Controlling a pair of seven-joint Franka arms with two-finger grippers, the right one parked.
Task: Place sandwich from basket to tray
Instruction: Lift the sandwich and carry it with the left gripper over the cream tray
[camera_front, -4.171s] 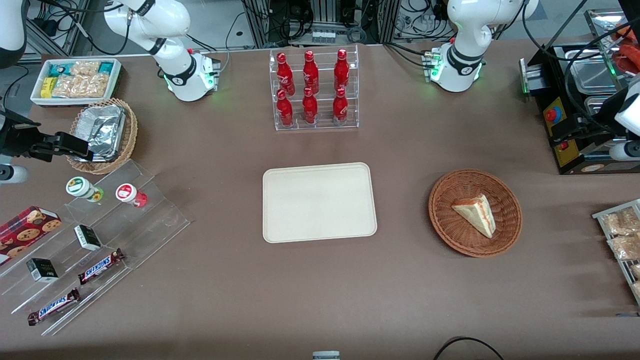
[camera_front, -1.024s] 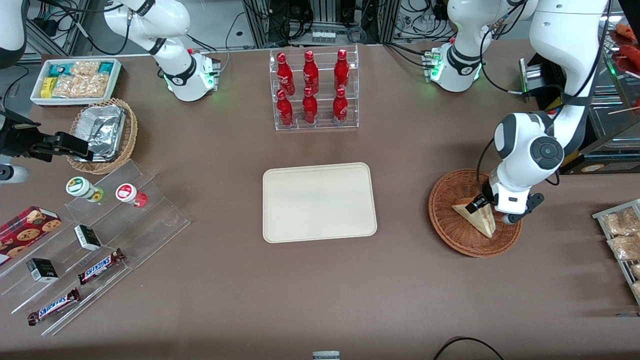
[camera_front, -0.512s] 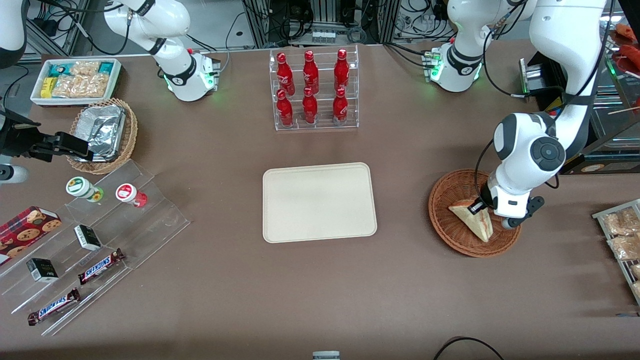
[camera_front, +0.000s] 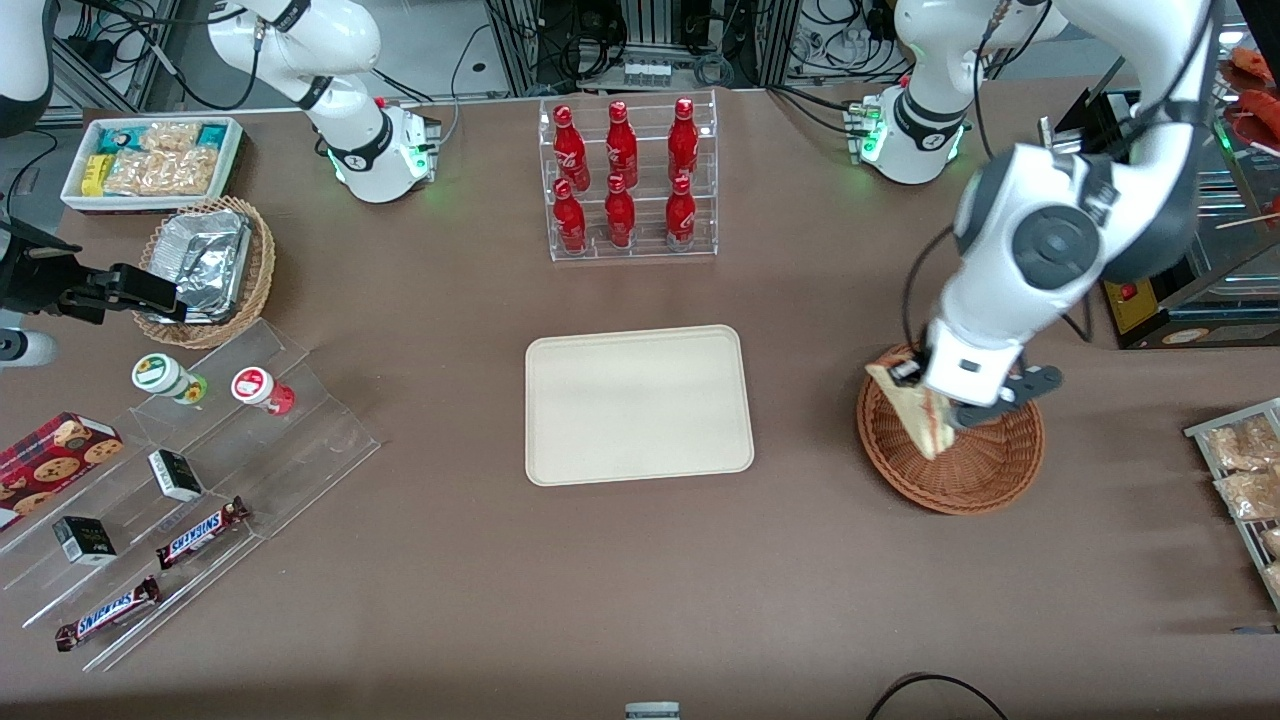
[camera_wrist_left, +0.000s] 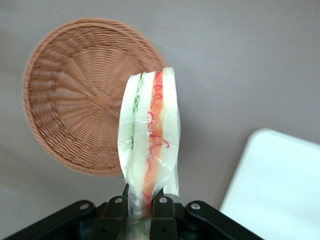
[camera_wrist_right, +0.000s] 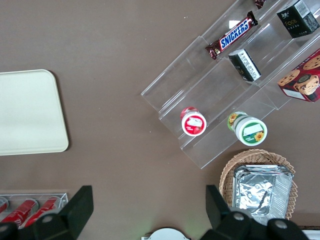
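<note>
One sandwich (camera_front: 918, 418), pinched in the gripper (camera_front: 925, 405) above one round basket (camera_front: 975, 470), at three o'clock from one tray (camera_front: 638, 405). Six red bottles (camera_front: 620, 175) at twelve o'clock. Two chocolate bars (camera_front: 200, 532) and two small jars (camera_front: 165, 377) at eight o'clock.

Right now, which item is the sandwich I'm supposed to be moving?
Find the round reddish-brown wicker basket toward the working arm's end of the table. Just above its rim, the tool grips the sandwich: a wrapped pale-bread wedge with red and green filling, the only food held off the table.
</note>
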